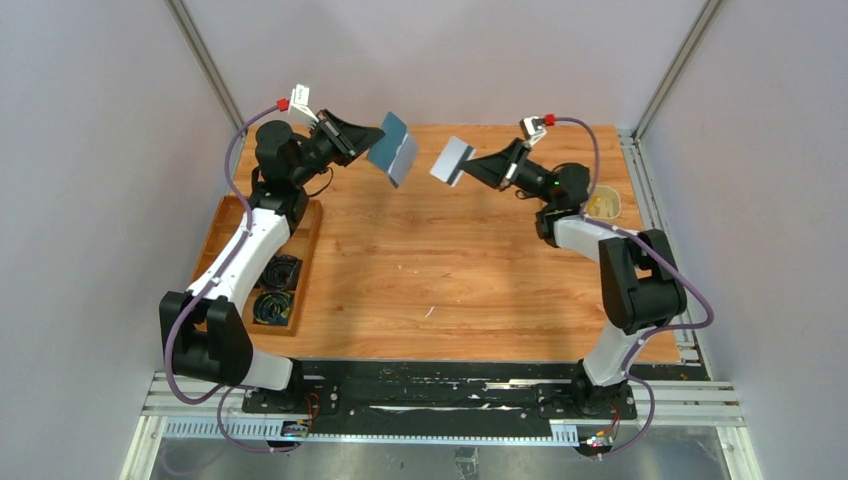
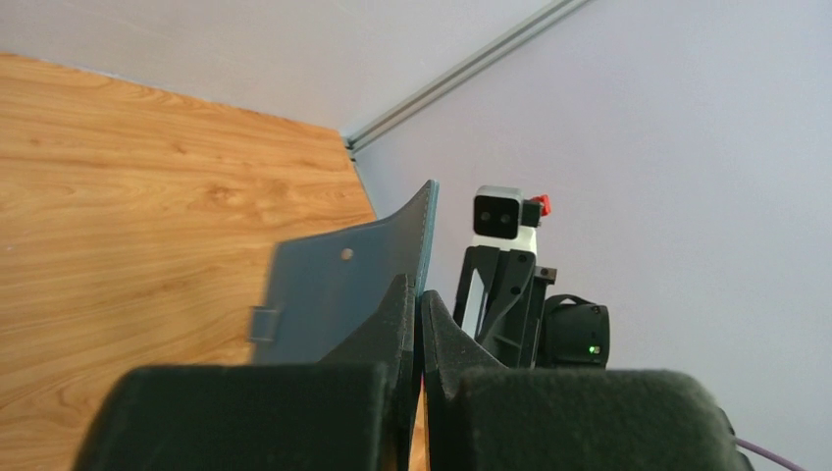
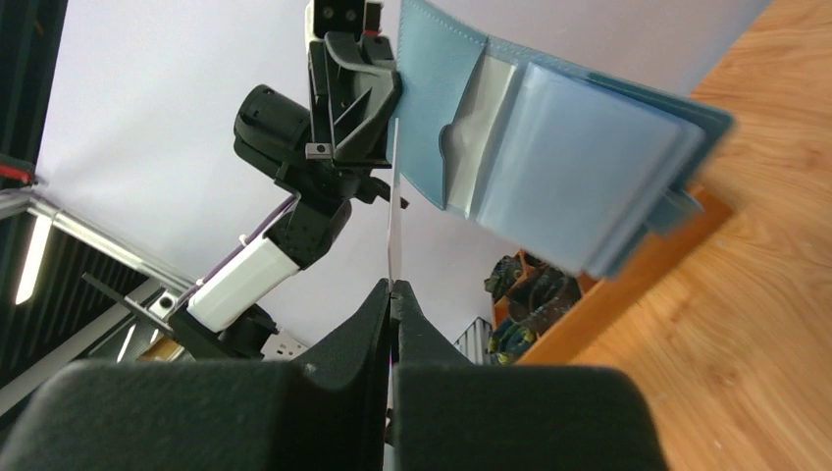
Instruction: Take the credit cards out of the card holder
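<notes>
My left gripper (image 1: 374,141) is shut on the blue card holder (image 1: 394,149) and holds it open in the air above the back of the table. In the left wrist view the card holder (image 2: 329,285) stands upright between my fingertips (image 2: 417,296). My right gripper (image 1: 471,165) is shut on a whitish credit card (image 1: 452,160), held in the air just right of the holder and apart from it. In the right wrist view the card (image 3: 393,221) shows edge-on above my gripper (image 3: 392,287). The open holder (image 3: 564,147) shows clear sleeves and a pale card (image 3: 488,98) in a slot.
A brown wooden compartment tray (image 1: 226,222) with coiled cables lies at the table's left edge, under my left arm. A cream oval dish (image 1: 605,203) sits at the back right, beside my right arm. Walls close in at the back and sides.
</notes>
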You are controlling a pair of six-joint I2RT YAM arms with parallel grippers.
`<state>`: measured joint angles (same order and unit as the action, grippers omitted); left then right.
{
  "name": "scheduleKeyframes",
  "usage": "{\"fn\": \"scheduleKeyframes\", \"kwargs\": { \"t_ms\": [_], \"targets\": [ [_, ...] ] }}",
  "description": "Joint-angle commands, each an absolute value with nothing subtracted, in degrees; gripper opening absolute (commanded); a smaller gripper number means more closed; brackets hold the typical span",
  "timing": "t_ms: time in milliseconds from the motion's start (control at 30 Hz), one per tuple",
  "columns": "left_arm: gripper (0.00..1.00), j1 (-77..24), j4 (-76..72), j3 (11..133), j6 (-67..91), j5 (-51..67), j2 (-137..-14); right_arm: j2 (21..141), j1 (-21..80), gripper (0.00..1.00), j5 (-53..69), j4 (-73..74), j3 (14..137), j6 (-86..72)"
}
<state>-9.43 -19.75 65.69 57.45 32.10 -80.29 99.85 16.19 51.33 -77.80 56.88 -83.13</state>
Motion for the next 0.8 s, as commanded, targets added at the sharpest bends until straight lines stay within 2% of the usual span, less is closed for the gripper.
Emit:
{"fn": "scheduleKeyframes", "kwargs": {
  "t_ms": [0,67,133,200,233,267,400,767],
  "targets": [
    [0.0,-9.0,-16.4,64.4,52.8,33.0,-78.3,95.0,5.0,0.0,59.3,-76.8,53.5,-80.8],
    [0.0,-9.0,-14.9,63.7,51.1,32.8,-78.0,93.3,-0.1,0.0,63.6,-67.4,54.5,-75.9],
    [0.0,-9.0,-14.4,62.7,50.3,32.9,-77.6,91.4,-4.5,0.0,68.0,-44.8,58.5,-62.1],
    [0.0,-9.0,-14.3,61.4,50.2,33.6,-77.4,89.7,-6.3,0.0,63.8,-9.0,66.8,-36.3],
    [0.0,-9.0,-14.3,60.9,50.1,34.0,-77.5,90.1,-6.1,0.0,53.6,10.1,73.0,-17.7],
    [0.0,-9.0,-14.3,60.4,50.1,34.5,-77.5,91.2,-5.3,0.0,45.9,27.6,78.8,-9.1],
    [0.0,-9.3,-14.2,58.1,50.1,36.0,-78.4,96.7,-7.0,0.0,40.9,42.0,89.7,1.4],
    [0.0,-14.2,-18.0,50.4,51.7,34.2,-79.6,111.2,-13.5,0.0,37.8,54.2,102.6,9.0]
  ]
}}
